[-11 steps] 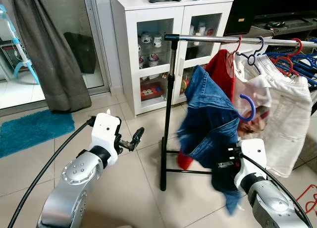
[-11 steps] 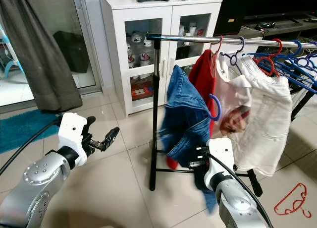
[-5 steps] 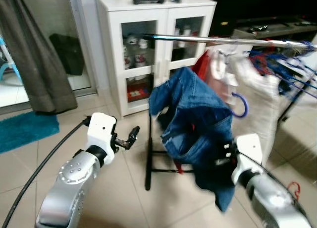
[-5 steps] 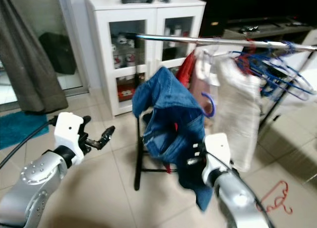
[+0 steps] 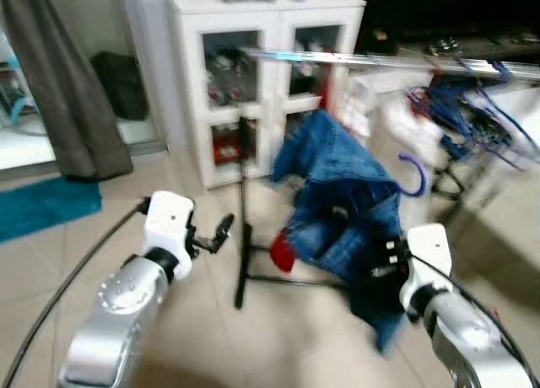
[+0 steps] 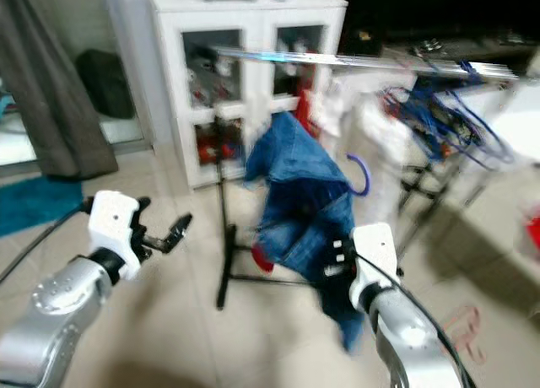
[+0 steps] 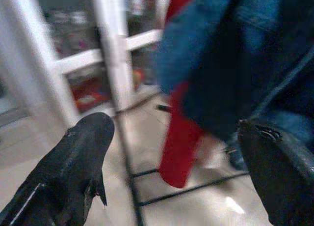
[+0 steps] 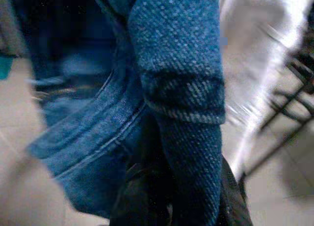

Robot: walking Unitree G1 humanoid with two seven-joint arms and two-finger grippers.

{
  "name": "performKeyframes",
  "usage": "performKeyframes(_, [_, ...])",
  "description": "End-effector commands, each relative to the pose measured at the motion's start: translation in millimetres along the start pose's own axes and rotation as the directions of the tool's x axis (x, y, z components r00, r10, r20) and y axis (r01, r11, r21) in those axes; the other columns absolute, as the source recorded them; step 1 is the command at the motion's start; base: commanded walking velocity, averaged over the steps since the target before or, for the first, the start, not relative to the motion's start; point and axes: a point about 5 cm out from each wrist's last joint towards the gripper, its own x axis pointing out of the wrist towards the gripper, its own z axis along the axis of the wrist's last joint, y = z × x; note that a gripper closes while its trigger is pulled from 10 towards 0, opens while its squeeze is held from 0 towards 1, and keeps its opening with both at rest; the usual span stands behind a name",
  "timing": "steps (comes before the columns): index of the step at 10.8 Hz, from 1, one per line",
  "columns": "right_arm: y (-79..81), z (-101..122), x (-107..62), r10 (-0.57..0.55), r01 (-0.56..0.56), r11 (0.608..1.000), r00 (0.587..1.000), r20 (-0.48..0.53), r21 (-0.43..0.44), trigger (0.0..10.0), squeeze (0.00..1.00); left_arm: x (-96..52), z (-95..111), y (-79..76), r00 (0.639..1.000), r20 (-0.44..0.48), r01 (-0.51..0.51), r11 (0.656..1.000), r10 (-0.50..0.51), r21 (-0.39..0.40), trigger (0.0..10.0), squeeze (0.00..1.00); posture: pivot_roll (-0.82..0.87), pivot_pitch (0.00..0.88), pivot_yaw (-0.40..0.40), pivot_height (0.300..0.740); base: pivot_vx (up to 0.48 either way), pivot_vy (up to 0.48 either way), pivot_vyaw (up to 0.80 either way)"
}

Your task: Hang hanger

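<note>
My right claw (image 8: pixel 171 186) clenched on denim jacket (image 5: pixel 342 194), carrying it on its purple hanger (image 5: pixel 415 175), hook free below the rail (image 5: pixel 380 61) | left claw (image 7: pixel 162 162) spread, empty, held aside for clearance

Silver arms, white wrist housings, black cables, black fingers (image 7: pixel 73 177)

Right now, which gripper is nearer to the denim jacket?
Right. The right gripper is shut on the denim jacket, holding it up from below. The left gripper is open and empty, off to the jacket's left, across the rack's black post.
</note>
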Motion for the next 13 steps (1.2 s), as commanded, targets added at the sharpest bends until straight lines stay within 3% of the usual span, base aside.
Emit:
performKeyframes(1, [-4.4,8,-0.3,-0.010,0.011,1.000,0.999,0.040,-0.015,10.0,0.00,1.3,4,0.8,1.000,0.013,-0.005,1.000,0.004,0.015,10.0,0.00,0.02,0.000,-0.011,0.740,0.000,-0.349,0.00])
performKeyframes(5, [-7.4,11,5.1,-0.003,0.005,0.999,0.999,0.041,-0.038,10.0,0.00,-0.1,4,14.0,0.999,0.014,-0.050,0.998,0.050,0.025,10.0,0.00,0.02,0.000,-0.022,0.740,0.000,-0.347,0.12])
performKeyframes(10, [-7.1,10,5.7,0.002,0.000,0.999,0.999,0.038,-0.040,10.0,0.00,1.0,4,9.9,0.999,0.016,-0.034,0.999,0.034,0.024,10.0,0.00,0.02,0.000,-0.017,0.740,0.000,-0.347,0.69])
performKeyframes(13, [-7.4,11,6.7,0.005,-0.003,0.999,0.999,0.040,-0.046,10.0,0.00,0.8,4,9.1,0.999,0.016,-0.029,0.999,0.029,0.031,10.0,0.00,0.02,0.000,-0.019,0.740,0.000,-0.349,0.23])
